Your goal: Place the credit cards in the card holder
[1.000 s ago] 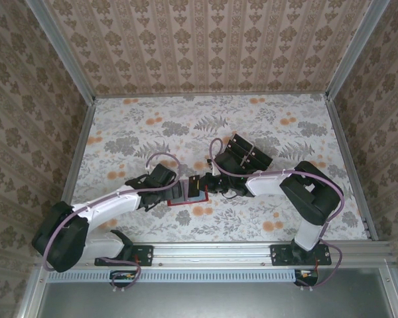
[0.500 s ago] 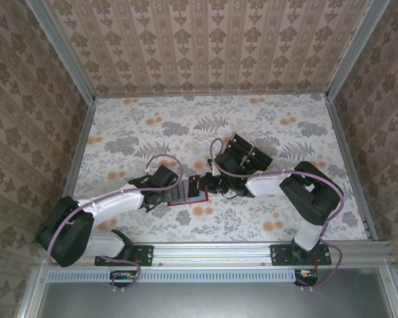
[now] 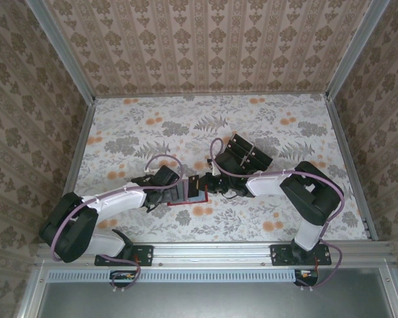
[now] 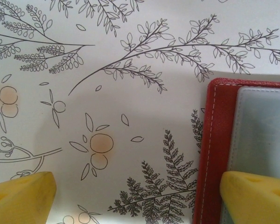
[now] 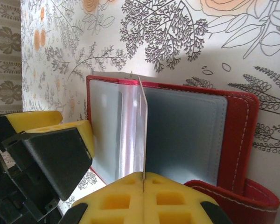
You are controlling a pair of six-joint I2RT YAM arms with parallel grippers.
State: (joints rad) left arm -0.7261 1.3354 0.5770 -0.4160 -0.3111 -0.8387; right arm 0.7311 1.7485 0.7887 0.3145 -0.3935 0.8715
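Observation:
The card holder (image 5: 186, 135) lies open on the table, red with grey inner pockets; the top view has it between the two arms (image 3: 186, 201). My right gripper (image 5: 143, 179) is shut on a credit card (image 5: 143, 121), held edge-on and upright over the holder's middle fold. My left gripper (image 4: 137, 200) is open and low over the table. One of its yellow fingers (image 4: 256, 196) rests on the holder's left leaf, the other on bare table. More black credit cards (image 3: 251, 154) stand in a tray behind the right gripper (image 3: 203, 185).
The slotted tray (image 3: 242, 142) stands just behind my right wrist, near the table's middle. The floral tablecloth (image 3: 152, 126) is bounded by patterned walls on three sides and a metal rail (image 3: 212, 252) at the front.
My left arm's upper part has swung a little to the right while its gripper stays on the holder. The right gripper with the card has barely moved.

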